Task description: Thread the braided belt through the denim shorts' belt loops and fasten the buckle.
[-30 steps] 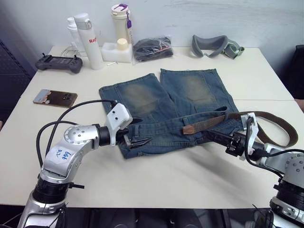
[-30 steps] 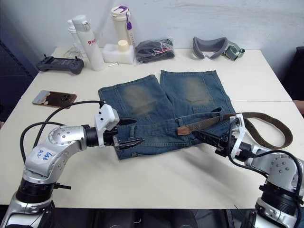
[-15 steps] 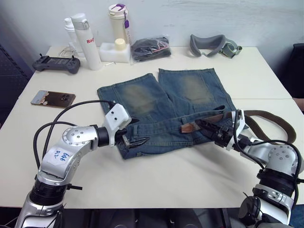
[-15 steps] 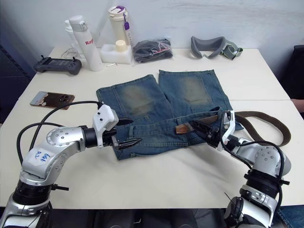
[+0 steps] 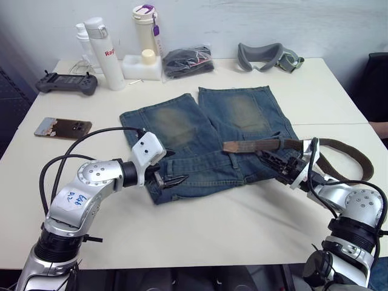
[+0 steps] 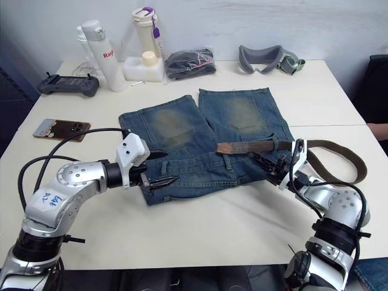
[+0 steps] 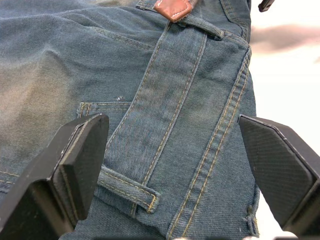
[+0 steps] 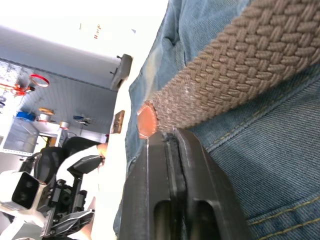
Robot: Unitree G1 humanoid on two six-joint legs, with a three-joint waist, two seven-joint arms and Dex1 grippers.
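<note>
Buckle not discernible; belt (image 5: pixel 267 144) partly hidden behind right gripper (image 5: pixel 274 159). Right jaws pressed together under the strap, touching it; grip unclear. Left gripper (image 5: pixel 176 180) spread wide over shorts (image 5: pixel 200 136) at waistband, holding nothing. Shorts mid-table, belt looping toward right edge.

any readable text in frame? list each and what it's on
"Ra…", red letters on the white bottle, rest turned out of sight.
Handwriting on the label on the left arm: too scrawled to read.
Braided belt and denim shorts: no text seen.
</note>
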